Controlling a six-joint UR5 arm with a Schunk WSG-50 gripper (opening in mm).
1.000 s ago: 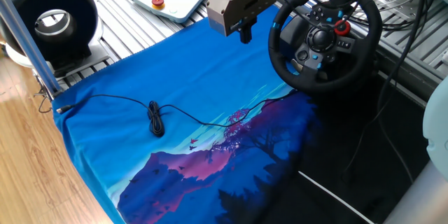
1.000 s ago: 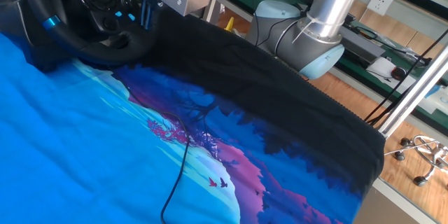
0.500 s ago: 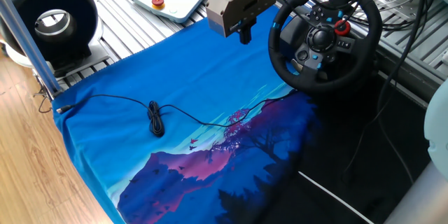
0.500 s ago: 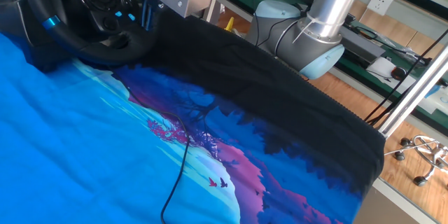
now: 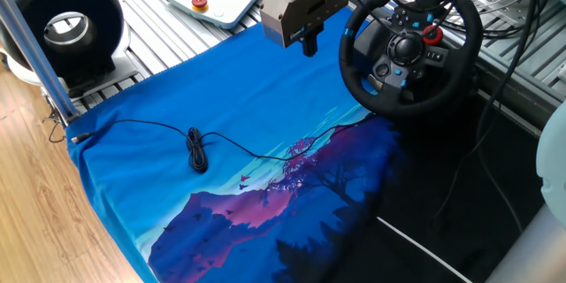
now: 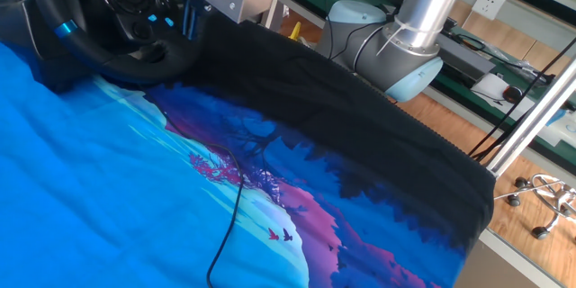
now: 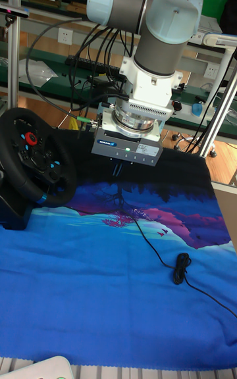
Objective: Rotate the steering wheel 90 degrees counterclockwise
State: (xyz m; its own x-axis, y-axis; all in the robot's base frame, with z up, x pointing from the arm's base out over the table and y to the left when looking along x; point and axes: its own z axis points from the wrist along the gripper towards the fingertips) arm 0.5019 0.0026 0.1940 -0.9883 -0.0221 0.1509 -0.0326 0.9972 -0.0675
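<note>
The approach is in hand: the gripper [image 5: 309,46], fingers close together and holding nothing, is held beside the wheel [image 5: 412,44]. Next, the rim must be reached.

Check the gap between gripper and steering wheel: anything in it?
Nothing: in the tall fixed view only bare cloth shows between the gripper and steering wheel; the cable lies lower in the picture.

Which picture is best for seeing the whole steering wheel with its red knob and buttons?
One fixed view is best: the steering wheel faces that camera, whole rim, red knob and buttons showing. The other fixed view cuts it off at the top corner. The tall fixed view sees it at an angle at the left edge.
</note>
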